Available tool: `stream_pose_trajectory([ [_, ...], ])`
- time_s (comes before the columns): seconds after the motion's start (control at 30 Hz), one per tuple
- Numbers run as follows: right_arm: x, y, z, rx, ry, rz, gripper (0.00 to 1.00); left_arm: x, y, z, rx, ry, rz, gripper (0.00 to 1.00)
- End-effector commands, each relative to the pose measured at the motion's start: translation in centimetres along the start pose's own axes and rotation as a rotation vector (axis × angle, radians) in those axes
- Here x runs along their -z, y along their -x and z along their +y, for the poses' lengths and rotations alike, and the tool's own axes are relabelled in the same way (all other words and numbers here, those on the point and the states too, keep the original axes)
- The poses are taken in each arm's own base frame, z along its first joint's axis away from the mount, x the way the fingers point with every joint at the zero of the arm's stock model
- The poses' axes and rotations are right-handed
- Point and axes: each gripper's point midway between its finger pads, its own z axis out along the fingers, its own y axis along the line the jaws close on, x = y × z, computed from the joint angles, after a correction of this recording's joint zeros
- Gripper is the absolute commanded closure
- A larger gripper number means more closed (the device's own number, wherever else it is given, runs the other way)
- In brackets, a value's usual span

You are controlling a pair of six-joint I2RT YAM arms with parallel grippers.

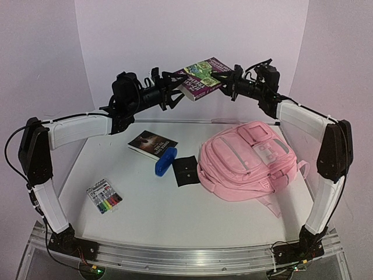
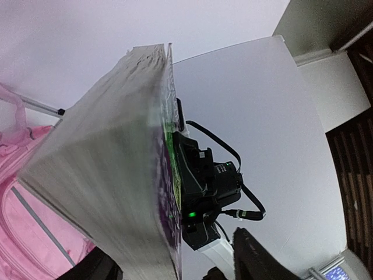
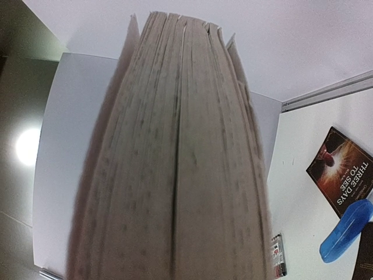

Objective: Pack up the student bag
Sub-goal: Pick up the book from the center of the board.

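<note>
The pink student bag [image 1: 247, 160] lies flat on the table at the right, zipped pockets facing up; its corner shows in the left wrist view [image 2: 23, 221]. Both arms are raised high over the back of the table. My right gripper [image 1: 224, 79] is shut on the right end of a thick purple-and-green book [image 1: 201, 79]. My left gripper [image 1: 173, 88] is open at the book's left end, its fingers on either side of the page block [image 2: 111, 175] with a gap on the cover side. In the right wrist view the pages [image 3: 180, 175] hide the fingers.
On the table left of the bag lie a dark paperback [image 1: 151, 144], a blue object [image 1: 165, 161], a black pouch [image 1: 186, 171] and a pack of markers [image 1: 104, 196]. White walls close in the back and sides.
</note>
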Motion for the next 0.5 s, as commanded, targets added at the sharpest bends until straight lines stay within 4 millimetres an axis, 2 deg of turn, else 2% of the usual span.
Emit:
stream_pose_trajectory([
  [0.0,1.0,-2.3,6.5,0.098,0.149,0.031,1.00,-0.2,1.1,-2.6,-0.013,-0.128,-0.043,0.42],
  [0.2,1.2,-3.3,6.5,0.099,0.149,0.045,1.00,0.1,1.8,-1.5,0.017,-0.103,-0.081,0.50],
  [0.3,1.2,-3.6,5.8,0.095,0.136,0.053,1.00,0.2,1.8,-1.0,0.028,-0.097,-0.084,0.61],
  [0.33,1.2,-3.7,5.5,0.093,0.129,0.055,0.98,0.3,1.9,-0.8,0.037,-0.093,-0.090,0.68],
  [0.4,1.2,-3.9,5.0,0.108,0.115,0.066,0.87,1.1,2.2,-0.2,0.059,-0.084,-0.113,0.84],
  [0.47,1.3,-4.4,4.0,0.137,0.074,0.084,0.71,2.4,2.4,0.7,0.082,-0.060,-0.146,0.96],
])
